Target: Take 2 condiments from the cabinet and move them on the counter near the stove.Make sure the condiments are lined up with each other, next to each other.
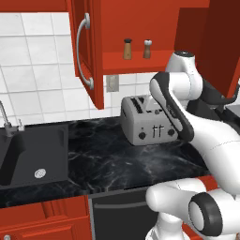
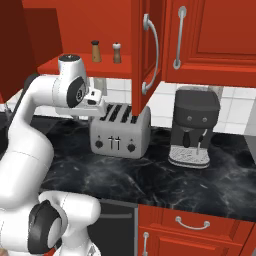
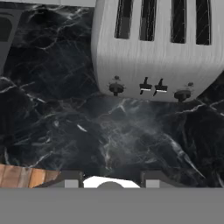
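Looked for anything readable and honestly there was nothing. The toaster front had just plain knobs and two little lever marks, no brand or numbers that I could make out. The coffee machine was blank too, no logo, no lettering. The two condiments up on the cabinet shelf were too tiny to show any label. No signs or stickers anywhere on the counter either.

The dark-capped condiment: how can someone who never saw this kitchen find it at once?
Find the open red cabinet above the silver toaster. Two small brown mills stand side by side on its shelf. The dark-capped condiment is the left one; its neighbour has a pale grey top.
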